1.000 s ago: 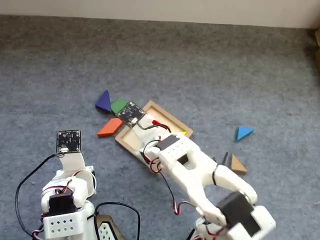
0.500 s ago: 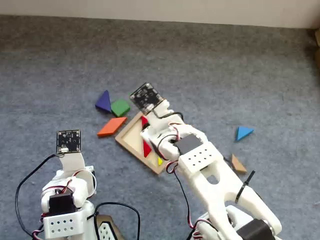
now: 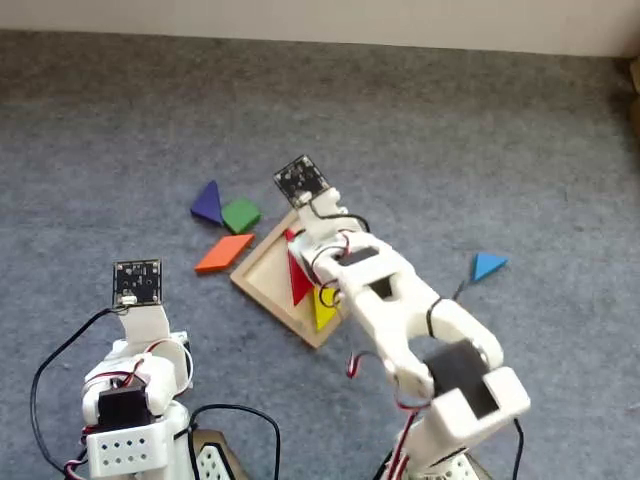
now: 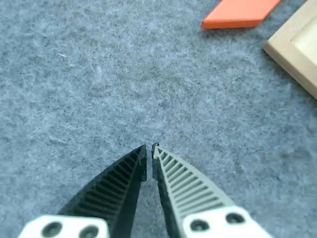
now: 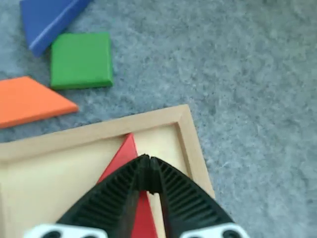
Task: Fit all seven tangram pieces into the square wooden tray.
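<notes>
Right gripper: jaws pressed together, empty, tips hovering just over the apex of the red wooden triangle, which lies flat inside the square wooden tray against its far corner. In the high view the red triangle sits beside a yellow wooden triangle, both within the tray at frame centre. Change over the last second: the right arm's wrist swung from across the tray toward its upper corner, uncovering first the red piece and now the yellow one too. Judgement: red piece is in the tray but askew, not yet seated. Loose on the grey carpet, upper left of the tray: green wooden square, dark blue wooden triangle, orange wooden parallelogram. Light blue small triangle well apart at right. Left gripper: jaws closed on nothing, parked lower left, unmoved.
</notes>
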Available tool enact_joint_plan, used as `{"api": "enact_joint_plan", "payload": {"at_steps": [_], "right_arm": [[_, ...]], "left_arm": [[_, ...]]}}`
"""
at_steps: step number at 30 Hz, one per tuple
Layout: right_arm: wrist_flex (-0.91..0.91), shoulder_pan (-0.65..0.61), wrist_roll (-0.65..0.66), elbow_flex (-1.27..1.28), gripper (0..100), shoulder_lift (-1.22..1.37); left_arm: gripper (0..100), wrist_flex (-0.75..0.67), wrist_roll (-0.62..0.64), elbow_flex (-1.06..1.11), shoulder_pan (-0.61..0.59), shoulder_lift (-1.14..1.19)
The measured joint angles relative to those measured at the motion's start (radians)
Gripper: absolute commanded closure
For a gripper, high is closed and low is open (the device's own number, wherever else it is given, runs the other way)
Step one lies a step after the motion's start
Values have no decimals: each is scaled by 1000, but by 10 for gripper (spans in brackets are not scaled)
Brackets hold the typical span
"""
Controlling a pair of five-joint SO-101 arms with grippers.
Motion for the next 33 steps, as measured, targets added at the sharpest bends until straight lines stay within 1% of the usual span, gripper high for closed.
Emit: {"api": "enact_joint_plan", "payload": {"at_steps": [4, 8, 13, 19, 26, 29, 33], "right_arm": [[0, -9, 0, -34, 993, 35], [0, -61, 0, -35, 993, 35], [107, -114, 0, -35, 993, 6], [149, -118, 0, -17, 993, -150], [164, -120, 0, 153, 993, -388], [242, -120, 0, 204, 993, -411], [328, -118, 0, 209, 993, -396]], "left_arm": [[955, 0, 0, 0, 0, 0], [955, 0, 0, 0, 0, 0], [955, 0, 0, 0, 0, 0], [955, 0, 0, 0, 0, 0], [955, 0, 0, 0, 0, 0], [955, 0, 0, 0, 0, 0], [955, 0, 0, 0, 0, 0]]}}
